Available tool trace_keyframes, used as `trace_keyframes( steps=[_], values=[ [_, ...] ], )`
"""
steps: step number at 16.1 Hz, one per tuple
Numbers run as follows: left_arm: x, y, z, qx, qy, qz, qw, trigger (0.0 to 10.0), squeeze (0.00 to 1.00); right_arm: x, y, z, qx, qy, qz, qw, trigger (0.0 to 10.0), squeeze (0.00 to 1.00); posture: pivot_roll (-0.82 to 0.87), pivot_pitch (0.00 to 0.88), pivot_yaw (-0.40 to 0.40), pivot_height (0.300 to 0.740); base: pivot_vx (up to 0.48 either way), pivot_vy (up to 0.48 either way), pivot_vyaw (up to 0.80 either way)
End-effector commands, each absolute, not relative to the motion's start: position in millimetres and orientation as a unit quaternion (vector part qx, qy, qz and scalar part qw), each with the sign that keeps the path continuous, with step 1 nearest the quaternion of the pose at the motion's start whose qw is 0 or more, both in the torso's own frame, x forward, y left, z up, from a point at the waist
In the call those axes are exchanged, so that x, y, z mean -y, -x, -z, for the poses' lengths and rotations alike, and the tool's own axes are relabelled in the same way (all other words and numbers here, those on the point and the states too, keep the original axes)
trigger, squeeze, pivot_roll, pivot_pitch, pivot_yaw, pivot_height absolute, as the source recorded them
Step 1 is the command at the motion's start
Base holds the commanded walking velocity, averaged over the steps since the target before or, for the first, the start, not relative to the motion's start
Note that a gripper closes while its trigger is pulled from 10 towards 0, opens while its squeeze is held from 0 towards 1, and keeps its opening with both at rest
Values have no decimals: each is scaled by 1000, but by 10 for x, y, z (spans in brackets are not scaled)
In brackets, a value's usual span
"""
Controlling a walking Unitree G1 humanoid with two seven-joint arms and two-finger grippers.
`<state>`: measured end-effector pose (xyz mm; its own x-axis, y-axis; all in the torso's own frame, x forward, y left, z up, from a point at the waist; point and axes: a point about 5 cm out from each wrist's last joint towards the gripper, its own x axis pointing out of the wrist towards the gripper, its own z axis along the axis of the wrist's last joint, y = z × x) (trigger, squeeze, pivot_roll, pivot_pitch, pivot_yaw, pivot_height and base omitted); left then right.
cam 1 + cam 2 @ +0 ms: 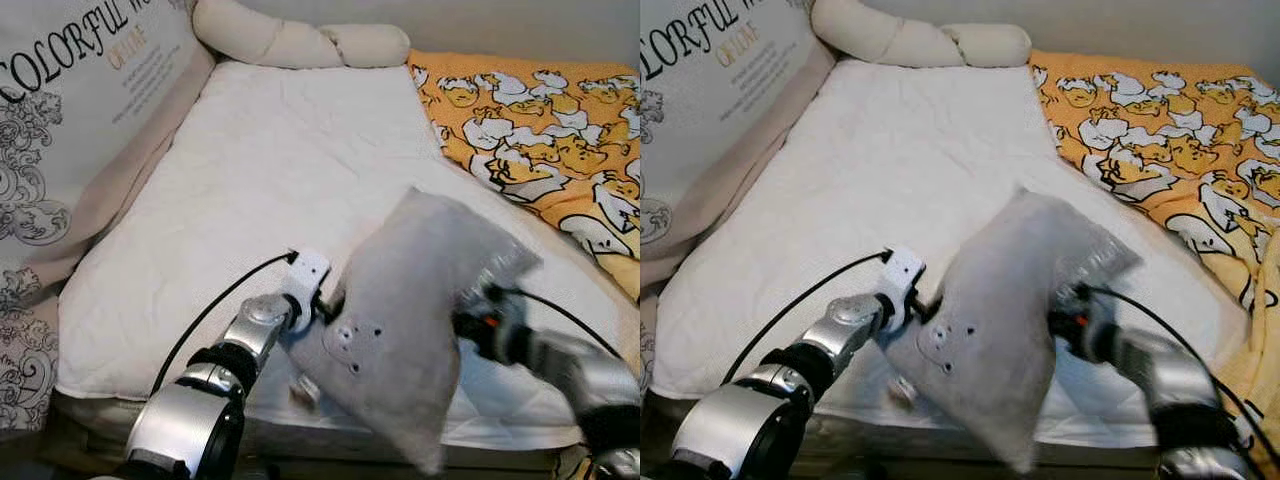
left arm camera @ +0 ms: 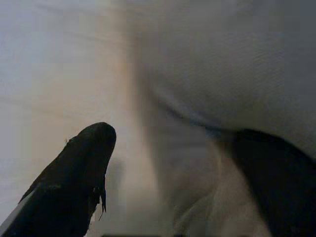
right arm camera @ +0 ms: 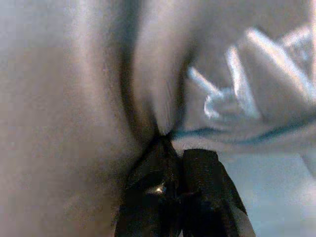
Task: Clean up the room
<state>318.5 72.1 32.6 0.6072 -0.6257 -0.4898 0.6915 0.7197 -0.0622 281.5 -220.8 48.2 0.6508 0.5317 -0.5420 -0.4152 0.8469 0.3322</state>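
A grey pillow [image 1: 410, 320] hangs tilted above the front edge of the white mattress [image 1: 270, 180], between both arms. My left gripper [image 2: 175, 136] is at the pillow's left side, its black fingers [image 2: 84, 173] wide open, one of them against the fabric. In the left eye view its wrist [image 1: 305, 280] shows while the fingertips are tucked behind the pillow. My right gripper [image 3: 170, 143] pinches the pillow's right edge, both fingers pressed together on the cloth. Its wrist [image 1: 490, 330] reaches in from the right.
A yellow blanket with a duck print [image 1: 540, 130] covers the bed's right side. A long cream bolster [image 1: 290, 40] lies along the far end. A printed cushion panel [image 1: 70, 110] leans along the left side. The mattress's front edge [image 1: 200, 385] runs just below the arms.
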Motion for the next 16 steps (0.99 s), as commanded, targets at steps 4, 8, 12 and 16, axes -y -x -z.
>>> trace_keyframes(
  steps=[4,8,12,16],
  values=[
    [-782,-3159,-484,-208,-14,491,846,10000,0,1738,-3157,-718,-244,-74,-296,920,0,0,22,0,10,740,0,0,0],
    [-1097,-3107,-559,-178,-20,511,841,10000,0,1724,-3136,-597,-271,-65,-290,915,0,0,52,0,-8,740,0,0,0],
    [-1238,-2993,-578,-181,10,504,845,10000,0,1945,-3044,-404,-301,-56,-221,926,8863,0,44,0,-1,740,0,0,0],
    [-1557,-2970,-570,-185,32,443,877,10000,1000,2184,-3062,-409,-283,-96,-160,941,10000,1000,46,0,2,740,0,0,0]
  ],
)
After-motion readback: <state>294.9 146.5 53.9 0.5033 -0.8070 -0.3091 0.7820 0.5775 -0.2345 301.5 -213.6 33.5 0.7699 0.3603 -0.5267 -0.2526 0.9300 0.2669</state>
